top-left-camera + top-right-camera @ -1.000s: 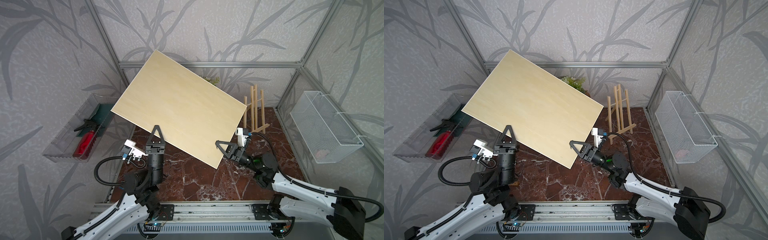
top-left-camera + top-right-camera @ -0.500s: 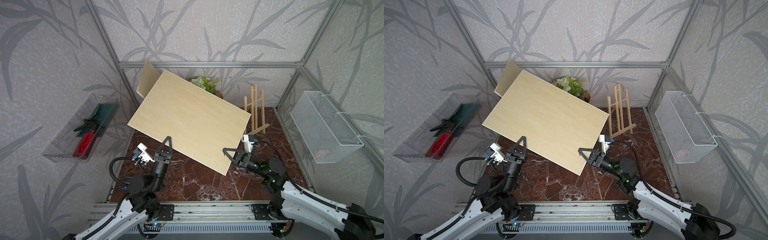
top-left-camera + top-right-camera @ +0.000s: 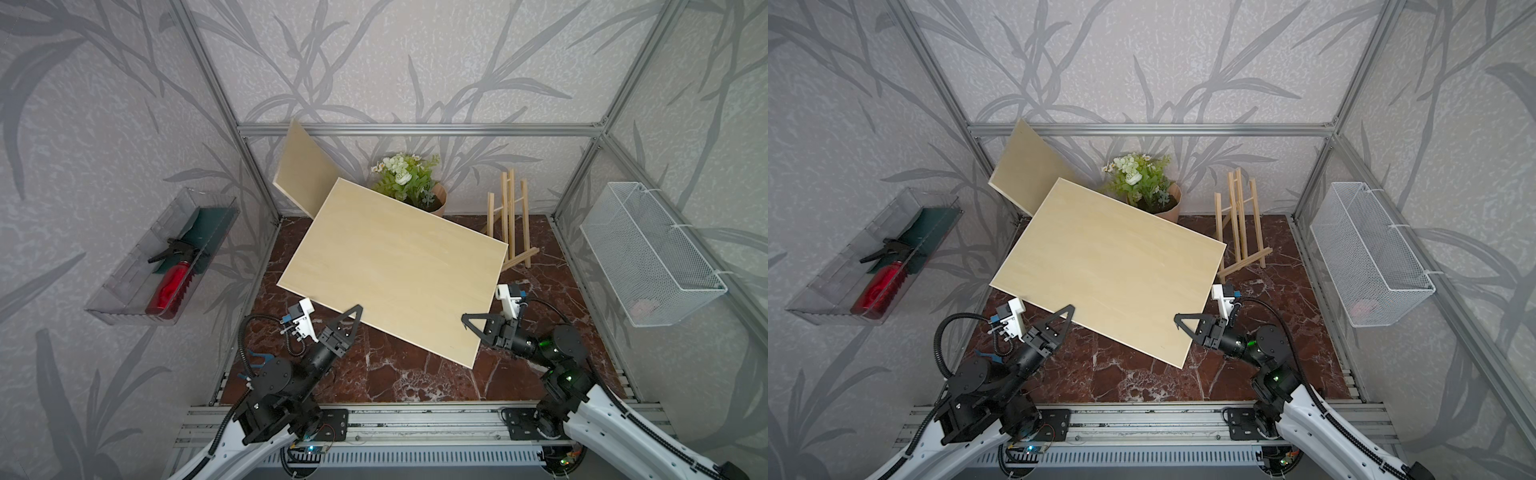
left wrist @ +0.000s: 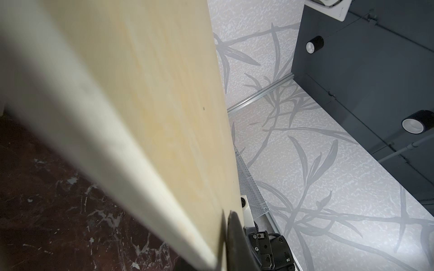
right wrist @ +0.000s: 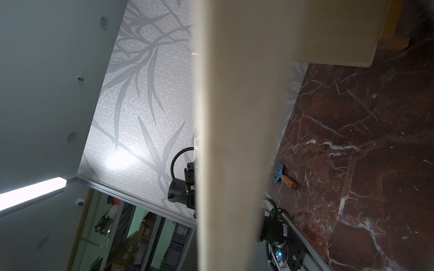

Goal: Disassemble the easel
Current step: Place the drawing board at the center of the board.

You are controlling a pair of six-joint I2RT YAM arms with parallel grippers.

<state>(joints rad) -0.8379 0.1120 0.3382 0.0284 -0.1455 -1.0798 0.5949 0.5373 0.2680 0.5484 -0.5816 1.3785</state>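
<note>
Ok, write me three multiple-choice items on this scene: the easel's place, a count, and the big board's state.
1. Where on the table does the easel stand? A front left corner; B dead centre; C back right.
2. How many wooden boards show? A one; B two; C four.
3. The large board is: A clamped by the left gripper and right gripper; B flat on the table; C propped on the easel.
Key: 1 C, it stands at the back, right side. 2 B, the large board plus a second board leaning back left. 3 A, a finger of each overlaps its edge.
</note>
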